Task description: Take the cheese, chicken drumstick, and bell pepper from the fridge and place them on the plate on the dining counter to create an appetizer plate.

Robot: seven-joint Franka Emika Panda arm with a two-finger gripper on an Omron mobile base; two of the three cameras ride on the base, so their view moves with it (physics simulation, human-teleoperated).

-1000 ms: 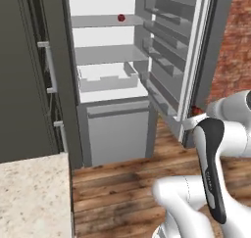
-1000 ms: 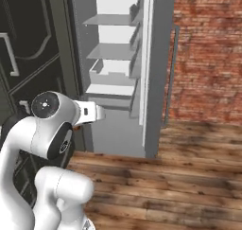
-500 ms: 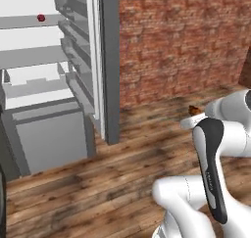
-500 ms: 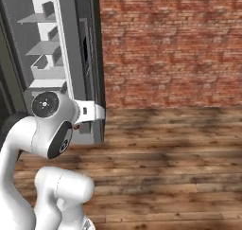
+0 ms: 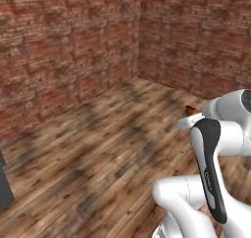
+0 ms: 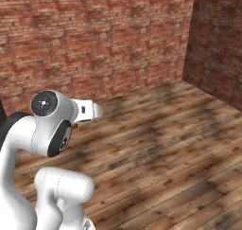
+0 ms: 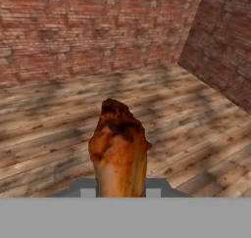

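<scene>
Gripper (image 7: 120,193) is seen clamped narrowly on the chicken drumstick (image 7: 119,151), which juts forward from between the fingers; beyond the drumstick plank flooring (image 7: 54,134) is spread; farthest past the drumstick, two brick walls (image 7: 88,31) are joined at a corner.

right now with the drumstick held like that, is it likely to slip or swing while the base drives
The chicken drumstick looks stiff, so it probably won't flop. Its glossy, tapering surface could let it slide between the jaws, which stand shut on its narrow end. The thicker end sticks out ahead of the gripper, so jolts may pivot it.
</scene>
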